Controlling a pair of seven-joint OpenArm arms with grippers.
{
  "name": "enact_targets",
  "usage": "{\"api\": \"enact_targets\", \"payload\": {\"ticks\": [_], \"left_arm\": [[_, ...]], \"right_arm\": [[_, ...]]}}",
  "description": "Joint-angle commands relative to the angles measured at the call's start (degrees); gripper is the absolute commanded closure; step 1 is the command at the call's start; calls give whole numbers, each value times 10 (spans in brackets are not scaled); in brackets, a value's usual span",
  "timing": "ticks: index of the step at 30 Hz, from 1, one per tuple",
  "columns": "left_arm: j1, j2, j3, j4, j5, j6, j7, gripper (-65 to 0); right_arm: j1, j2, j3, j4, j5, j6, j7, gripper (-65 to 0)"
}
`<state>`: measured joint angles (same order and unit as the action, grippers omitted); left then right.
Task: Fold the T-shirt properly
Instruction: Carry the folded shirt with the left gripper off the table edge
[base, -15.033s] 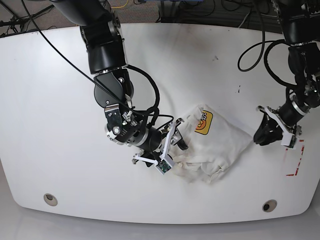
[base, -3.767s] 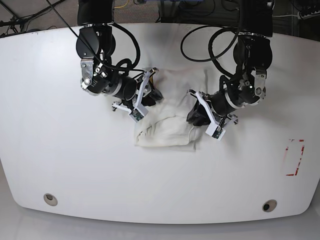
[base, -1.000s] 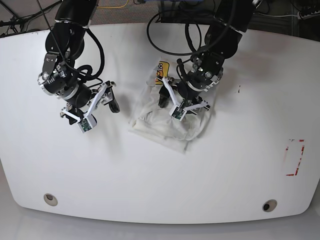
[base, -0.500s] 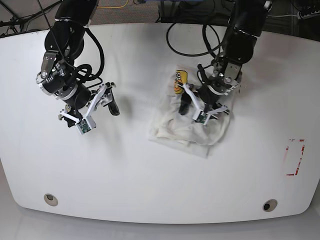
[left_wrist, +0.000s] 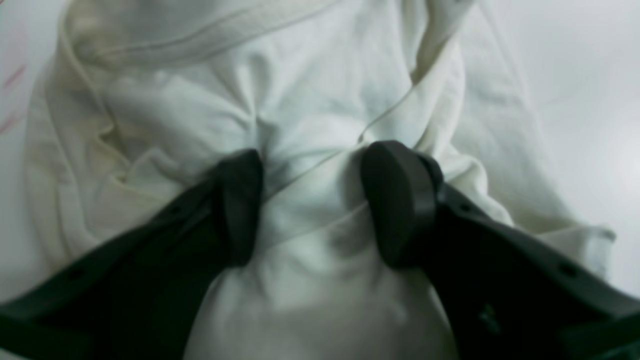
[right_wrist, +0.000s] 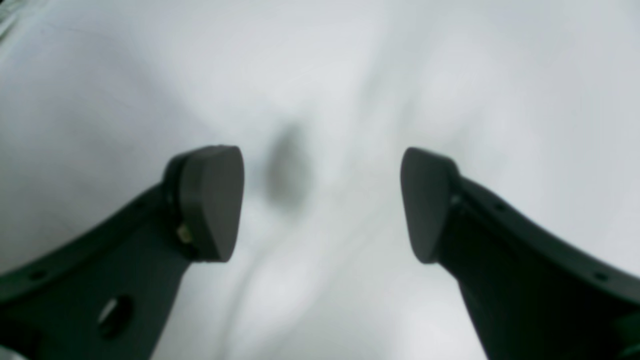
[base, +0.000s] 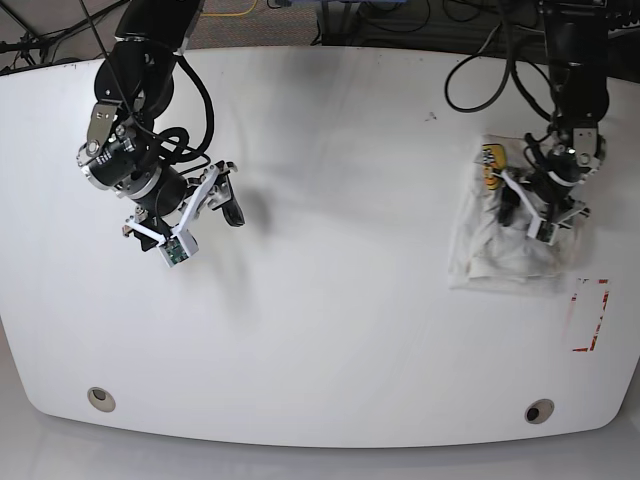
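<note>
Left gripper (left_wrist: 310, 200) clenched on a bunched fold of the T-shirt (base: 500, 235), far over on the counter (base: 330, 330) near the red marks (base: 590, 315).

The shirt is folded into a compact bundle, its yellow patch (base: 491, 165) showing at the top edge. The right gripper (right_wrist: 320, 200) hangs released over bare counter, well apart from the cloth. To my eye the step calls for setting the bundle down flat and letting go cleanly, while the idle arm stays where it is.
</note>
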<state>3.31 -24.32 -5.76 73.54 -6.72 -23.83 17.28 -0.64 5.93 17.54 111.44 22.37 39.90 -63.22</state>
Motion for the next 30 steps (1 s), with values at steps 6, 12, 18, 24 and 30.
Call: {"api": "enact_targets", "payload": {"ticks": [6,12,18,24,30], "left_arm": [[7,-75,-42,-94,45,-43,66,-331],[7,-120,-59,-146,45,-76,19,-331],[7,-160,-60,-182,43,-101,14,-331],[8,-194,-62,-188,42,-132,13,-331],[10,-204,-115,-183,41,-162,15,-331]], "right_arm": [[8,1,1,15,8,1,14,-468],[2,1,1,16,8,1,14,-468],[1,0,0,16,8,1,14,-468],[1,0,0,16,8,1,14,-468],[1,0,-6,16,8,1,14,-468]]}}
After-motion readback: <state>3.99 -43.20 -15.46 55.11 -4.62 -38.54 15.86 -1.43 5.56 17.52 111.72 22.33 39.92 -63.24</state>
